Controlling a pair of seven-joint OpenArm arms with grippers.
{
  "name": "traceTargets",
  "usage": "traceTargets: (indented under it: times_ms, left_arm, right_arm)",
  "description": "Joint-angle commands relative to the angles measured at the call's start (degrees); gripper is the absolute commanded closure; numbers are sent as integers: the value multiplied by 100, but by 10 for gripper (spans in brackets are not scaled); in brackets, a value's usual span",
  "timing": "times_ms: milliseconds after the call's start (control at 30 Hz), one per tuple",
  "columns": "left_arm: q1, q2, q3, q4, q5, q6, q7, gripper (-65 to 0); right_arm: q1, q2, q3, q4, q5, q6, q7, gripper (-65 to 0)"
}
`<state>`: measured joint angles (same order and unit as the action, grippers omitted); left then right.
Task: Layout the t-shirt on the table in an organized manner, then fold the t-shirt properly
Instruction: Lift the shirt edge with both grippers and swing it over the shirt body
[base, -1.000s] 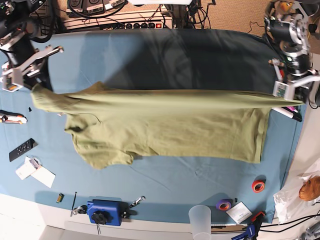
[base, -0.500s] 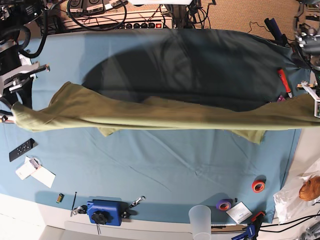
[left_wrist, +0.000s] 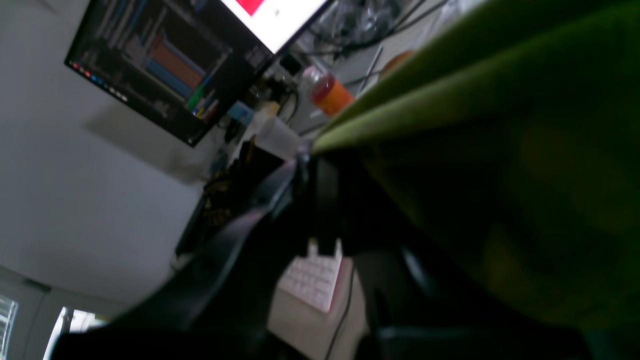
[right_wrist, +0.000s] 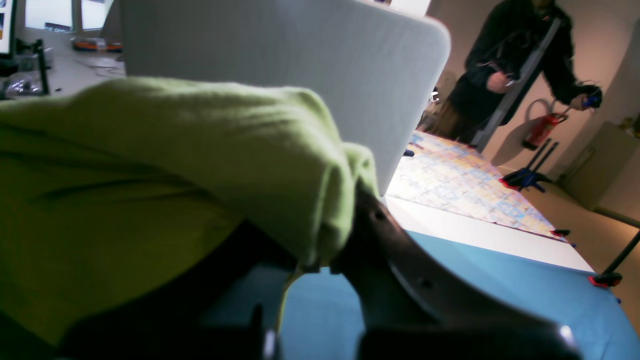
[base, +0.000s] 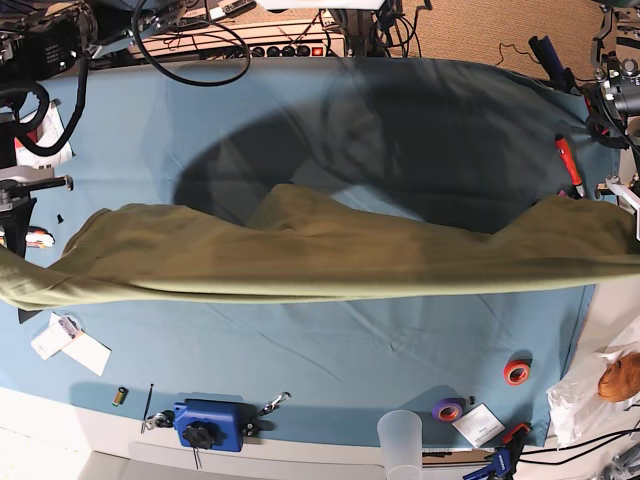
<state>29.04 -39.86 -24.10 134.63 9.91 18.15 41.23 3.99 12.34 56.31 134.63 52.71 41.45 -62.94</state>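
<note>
The olive-green t-shirt (base: 320, 260) hangs stretched in a long band across the teal table (base: 330, 350), its ends reaching both side edges of the base view. In the right wrist view my right gripper (right_wrist: 320, 267) is shut on a bunched edge of the t-shirt (right_wrist: 150, 175), above the table (right_wrist: 500, 295). In the left wrist view, dim and blurred, my left gripper (left_wrist: 307, 155) pinches the other end of the t-shirt (left_wrist: 500, 100). Both grippers sit at or beyond the base view's side edges.
Along the front edge stand a blue device (base: 207, 424), a clear cup (base: 400, 440), a purple tape roll (base: 449, 409) and a red tape roll (base: 516, 373). White cards (base: 70, 345) lie front left, a red-handled tool (base: 569, 165) back right. A person (right_wrist: 515, 65) stands beyond the table.
Both grippers have moved further apart and toward the front edge, carrying the t-shirt. Its hanging body has come off the table and now stretches in a wider band.
</note>
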Motion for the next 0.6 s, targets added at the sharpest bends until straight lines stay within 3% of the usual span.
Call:
traceTargets:
  times_ms: [0, 167, 433, 567]
  left_arm:
    - [-20, -111, -96, 37, 109, 173, 13, 0]
    - [-400, -254, -94, 37, -651, -424, -234, 0]
    - [-1117, -481, -94, -761, -1154, -501, -310, 0]
    - [-1458, -494, -94, -922, -1786, -1143, -514, 0]
  right_arm:
    - [79, 98, 17, 37, -144, -145, 173, 0]
    - [79, 98, -758, 37, -920, -145, 450, 0]
    - [457, 83, -1856, -446, -1663, -145, 686, 0]
    - [944, 83, -1882, -920, -1814, -146, 688, 0]
